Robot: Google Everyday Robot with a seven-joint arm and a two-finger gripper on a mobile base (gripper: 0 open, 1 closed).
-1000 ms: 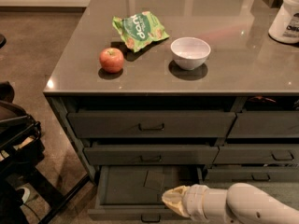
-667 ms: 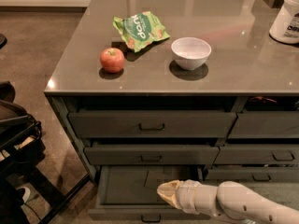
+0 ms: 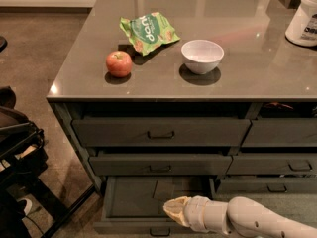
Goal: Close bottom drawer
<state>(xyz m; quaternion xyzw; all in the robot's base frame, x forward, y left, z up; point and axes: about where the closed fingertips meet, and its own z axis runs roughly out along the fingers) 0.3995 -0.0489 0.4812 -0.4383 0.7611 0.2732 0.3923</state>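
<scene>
— Well, where is the bottom drawer [image 3: 131, 200] to be found?
— At the foot of the cabinet, pulled well out beneath the middle drawer [image 3: 124, 165] and the top drawer [image 3: 198, 132]. A dark square card [image 3: 163, 189] is laid flat inside it, and a small pull [image 3: 159, 231] is set at the centre of its low front.
— And the claw [image 3: 174, 209]?
— It is held over the open drawer, just in front of the card, at the end of the pale arm [image 3: 247, 222] seen at the lower right. It is closed.
— What is carried on the counter [image 3: 247, 78]?
— A red apple [image 3: 119, 63], a green snack bag [image 3: 148, 31] and a white bowl [image 3: 202, 56] are set there, with a white tub [image 3: 303, 21] at the far right edge.
</scene>
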